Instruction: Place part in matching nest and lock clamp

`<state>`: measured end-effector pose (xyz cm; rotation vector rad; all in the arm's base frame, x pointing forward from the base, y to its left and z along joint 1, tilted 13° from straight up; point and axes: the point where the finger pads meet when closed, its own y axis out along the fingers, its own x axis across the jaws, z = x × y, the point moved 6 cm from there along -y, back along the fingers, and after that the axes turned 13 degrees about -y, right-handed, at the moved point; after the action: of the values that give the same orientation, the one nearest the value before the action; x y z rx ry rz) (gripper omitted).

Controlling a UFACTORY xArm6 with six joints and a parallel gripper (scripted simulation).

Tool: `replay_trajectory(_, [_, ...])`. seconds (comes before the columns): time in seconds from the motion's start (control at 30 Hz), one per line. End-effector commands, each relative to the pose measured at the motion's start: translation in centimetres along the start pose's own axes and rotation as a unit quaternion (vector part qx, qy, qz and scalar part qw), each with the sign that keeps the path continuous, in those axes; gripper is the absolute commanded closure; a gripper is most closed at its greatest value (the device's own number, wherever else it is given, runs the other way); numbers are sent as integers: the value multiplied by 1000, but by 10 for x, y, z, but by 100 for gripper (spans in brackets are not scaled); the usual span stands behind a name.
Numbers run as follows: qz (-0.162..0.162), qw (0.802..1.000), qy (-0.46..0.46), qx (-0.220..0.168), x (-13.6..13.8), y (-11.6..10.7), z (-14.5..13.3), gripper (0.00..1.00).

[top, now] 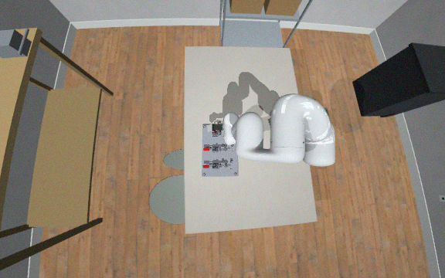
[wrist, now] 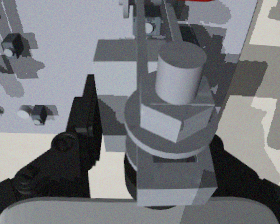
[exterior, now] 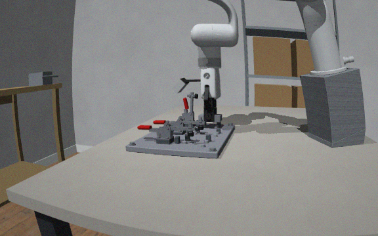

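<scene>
the gripper (exterior: 210, 120) (wrist: 136, 93) is clenched on the part (exterior: 218, 117) (wrist: 115, 143), just beside the open clamp (top: 215, 133) (exterior: 191, 104) (wrist: 181, 82). its upright bar and spindle crowd the fingers and could catch one, twisting the part or cocking it on the pads; how much gap remains, i can't tell. farther along the plate (top: 207, 139) (exterior: 172, 151) (wrist: 66, 30) from the open clamp, two clamps with lowered red handles (top: 206, 149) (exterior: 159, 122) limit sideways room.

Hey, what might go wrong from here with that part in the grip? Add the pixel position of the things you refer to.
The tool (exterior: 210, 118) (wrist: 136, 93) and the part (exterior: 218, 118) (wrist: 112, 120) are close to the open clamp's spindle (exterior: 195, 96) (wrist: 181, 80), so a sideways move might knock it. That spindle also blocks much of the wrist view, so a crooked seating could go unnoticed.
</scene>
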<state>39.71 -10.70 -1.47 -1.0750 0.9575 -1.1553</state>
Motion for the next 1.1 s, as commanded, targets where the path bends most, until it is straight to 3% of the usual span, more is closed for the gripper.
replay_trajectory(0.0, [-1,1000,0,2,1,3,1,100])
replay_trajectory(1.07, [-1,1000,0,2,1,9,2,100])
